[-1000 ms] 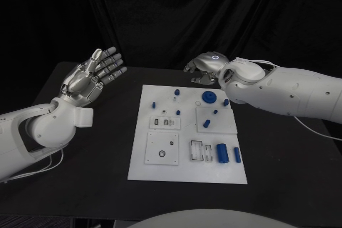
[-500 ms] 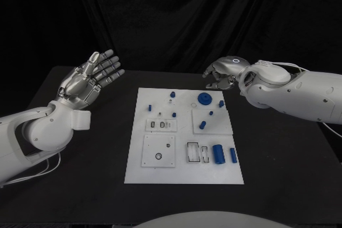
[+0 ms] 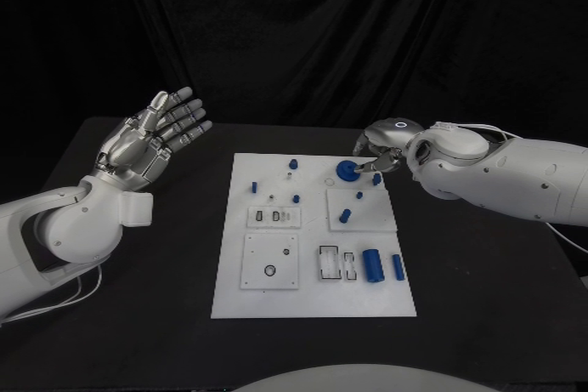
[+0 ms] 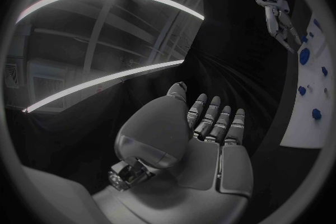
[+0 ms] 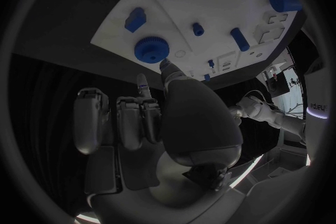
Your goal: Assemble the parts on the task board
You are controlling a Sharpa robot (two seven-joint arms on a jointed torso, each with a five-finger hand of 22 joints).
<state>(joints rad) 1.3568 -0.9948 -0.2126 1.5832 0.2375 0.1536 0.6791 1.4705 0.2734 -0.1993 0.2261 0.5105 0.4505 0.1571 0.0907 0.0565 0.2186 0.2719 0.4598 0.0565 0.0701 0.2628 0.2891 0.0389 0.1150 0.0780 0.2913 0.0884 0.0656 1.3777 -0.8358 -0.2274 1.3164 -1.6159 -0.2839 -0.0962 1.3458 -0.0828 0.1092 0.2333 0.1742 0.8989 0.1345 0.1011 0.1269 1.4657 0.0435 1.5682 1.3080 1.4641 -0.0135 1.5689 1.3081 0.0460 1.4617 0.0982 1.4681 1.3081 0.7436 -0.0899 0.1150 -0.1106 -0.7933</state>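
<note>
1. The step in hand looks like picking up the blue wheel (image 3: 351, 170) that lies on the far right part of the white board (image 3: 313, 298). The right hand (image 3: 380, 151) is just above and beside it.

2. To do it well, I judge the fingers should settle on opposite sides of the wheel's ridged rim, low enough to get a firm hold, and then lift straight up. That way the small blue peg (image 3: 376, 178) just beside it is not knocked.

3. Right hand: in the right wrist view the thumb tip (image 5: 166, 65) is at the wheel's (image 5: 150, 49) edge, seemingly touching it, while the other fingers (image 5: 143, 115) are curled back, apart from the wheel. It holds nothing yet. The fingers are partly parted, not pressed together.

4. Left hand (image 3: 152, 136): raised above the black counter (image 3: 135, 324), well to the left of the board, palm flat, fingers spread straight, holding and touching nothing.

5. Other blue pieces: a fat cylinder (image 3: 374, 264) and a slimmer one (image 3: 398, 266) lie side by side near the board's right edge, well apart from the wheel.
</note>
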